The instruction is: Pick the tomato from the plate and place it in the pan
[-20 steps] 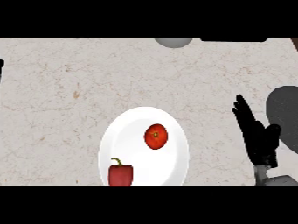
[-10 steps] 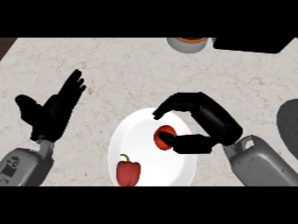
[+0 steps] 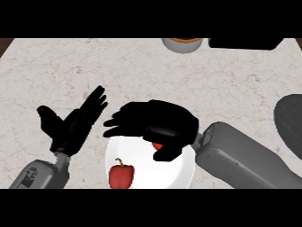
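Around: on the desk (image 3: 61,66) we see a white plate (image 3: 156,175) at the near edge, with a red pepper (image 3: 120,176) on its near left part. A dark pan (image 3: 300,128) is cut by the right edge. At the far edge a round vessel (image 3: 183,44) stands beside a black object (image 3: 245,42).
In the way: the right hand (image 3: 156,122) covers the plate's far part and most of the tomato (image 3: 157,146).
Count: we count one tomato, one red pepper, one plate, one pan and two hands.
Tomato: on the plate and well apart from the pan; only a red sliver shows (which way its long axis runs we cannot tell).
Grasp: the right hand is over the tomato, not gripping it.
Other hand: the left hand (image 3: 71,126) is spread, fingers straight, over the desk just left of the plate.
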### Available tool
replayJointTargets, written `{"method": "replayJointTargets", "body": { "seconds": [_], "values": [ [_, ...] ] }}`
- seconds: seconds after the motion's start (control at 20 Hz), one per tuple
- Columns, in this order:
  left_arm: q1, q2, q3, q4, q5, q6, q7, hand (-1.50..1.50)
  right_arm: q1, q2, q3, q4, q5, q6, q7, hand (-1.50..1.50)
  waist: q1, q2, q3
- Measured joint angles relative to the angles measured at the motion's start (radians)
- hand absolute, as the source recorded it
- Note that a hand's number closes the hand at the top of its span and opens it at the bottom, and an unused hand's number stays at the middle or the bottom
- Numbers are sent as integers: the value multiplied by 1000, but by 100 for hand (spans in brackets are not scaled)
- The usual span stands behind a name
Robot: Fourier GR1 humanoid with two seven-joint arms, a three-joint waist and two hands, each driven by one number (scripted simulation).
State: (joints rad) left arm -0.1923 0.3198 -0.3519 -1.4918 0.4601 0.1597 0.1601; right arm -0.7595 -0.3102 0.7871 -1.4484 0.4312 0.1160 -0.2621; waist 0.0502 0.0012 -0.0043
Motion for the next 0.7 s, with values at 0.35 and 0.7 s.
{"method": "replayJointTargets", "body": {
  "seconds": [0.35, 0.7],
  "values": [
    [41, -8, 0, 5, 0, -2, -20, 0, -171, -11, 218, 4, 281, 213, 258, -150, -30, -18, -1],
    [70, -2, 13, -8, 0, -6, -28, 0, -212, 124, 387, -9, 404, 541, 554, -150, -49, -16, 1]
  ]
}}
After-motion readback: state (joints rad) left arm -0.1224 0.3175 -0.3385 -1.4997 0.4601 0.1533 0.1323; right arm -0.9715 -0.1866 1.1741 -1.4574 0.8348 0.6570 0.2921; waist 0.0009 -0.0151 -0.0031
